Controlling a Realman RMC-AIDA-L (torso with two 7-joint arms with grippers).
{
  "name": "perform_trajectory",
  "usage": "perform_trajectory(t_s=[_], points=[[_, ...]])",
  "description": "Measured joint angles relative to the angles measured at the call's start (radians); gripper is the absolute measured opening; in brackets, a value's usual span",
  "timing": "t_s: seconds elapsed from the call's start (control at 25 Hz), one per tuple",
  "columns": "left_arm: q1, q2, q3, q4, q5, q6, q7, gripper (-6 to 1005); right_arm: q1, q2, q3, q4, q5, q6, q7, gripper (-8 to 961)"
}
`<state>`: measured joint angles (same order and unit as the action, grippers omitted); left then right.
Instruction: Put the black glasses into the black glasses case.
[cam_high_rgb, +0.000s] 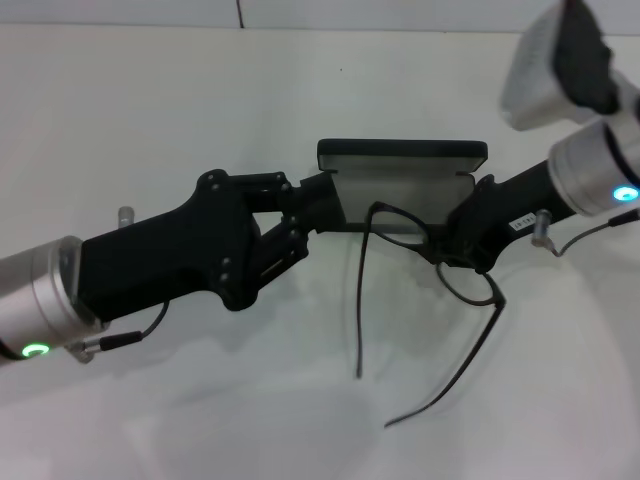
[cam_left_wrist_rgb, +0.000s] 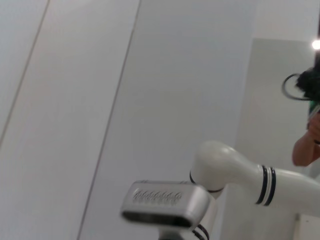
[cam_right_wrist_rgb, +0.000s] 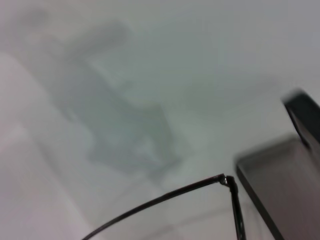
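Case count: one, black, lid open and standing up at the far side, grey lining showing, sitting on a white table. Glasses count: one pair, thin black frame, held at the case's near edge, front partly over the open tray. Two temple arms hang out toward the robot from the case; both unfolded, tips away from the case. Grippers: two. Left gripper is at the case's left end, fingers closed in the air well above the case. Right gripper is at the case's near right corner, fingers closed on the glasses frame. Right wrist view shows one temple arm and hinge of the glasses just beside the grey tray of the case. Left wrist view shows only wall, robot body and a person's arm at the right edge.
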<state>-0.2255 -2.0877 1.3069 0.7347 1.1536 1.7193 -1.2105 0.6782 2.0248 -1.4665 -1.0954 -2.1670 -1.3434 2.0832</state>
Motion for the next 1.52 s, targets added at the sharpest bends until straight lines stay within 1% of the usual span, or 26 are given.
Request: perform_trajectory(t_s=[0.16, 0.24, 0.36, 0.4, 0.44, 0.56, 0.72, 1.0, 1.52], points=[[-0.006, 0.001, 0.004, 0.000, 0.006, 0.034, 0.000, 108, -0.139, -0.004, 0.031, -0.114, 0.206, -0.007, -0.162, 95], [-0.016, -0.001, 0.009, 0.000, 0.007, 0.044, 0.000, 107, -0.196, -0.003, 0.059, -0.124, 0.336, -0.011, -0.267, 95], [-0.035, -0.004, 0.017, -0.001, 0.007, 0.063, 0.000, 105, -0.242, -0.005, 0.072, -0.083, 0.545, -0.020, -0.418, 95], [-0.043, -0.004, 0.023, -0.004, 0.005, 0.068, 0.000, 105, -0.246, -0.006, 0.073, -0.055, 0.604, -0.026, -0.462, 95], [-0.052, -0.004, 0.029, -0.007, 0.002, 0.072, 0.000, 104, -0.245, -0.006, 0.073, -0.038, 0.626, -0.030, -0.481, 95], [-0.085, -0.005, 0.058, -0.029, -0.001, 0.077, 0.008, 103, -0.224, -0.006, 0.074, 0.074, 0.749, -0.071, -0.585, 95], [-0.117, -0.005, 0.074, -0.071, -0.002, 0.090, 0.035, 101, -0.182, -0.006, 0.074, 0.167, 0.792, -0.106, -0.628, 95], [-0.126, -0.005, 0.075, -0.115, -0.017, 0.094, 0.058, 98, -0.173, -0.002, 0.075, 0.188, 0.808, -0.140, -0.642, 94], [-0.142, -0.005, 0.066, -0.183, -0.048, 0.078, 0.103, 99, -0.172, -0.004, 0.075, 0.207, 0.834, -0.182, -0.663, 95]])
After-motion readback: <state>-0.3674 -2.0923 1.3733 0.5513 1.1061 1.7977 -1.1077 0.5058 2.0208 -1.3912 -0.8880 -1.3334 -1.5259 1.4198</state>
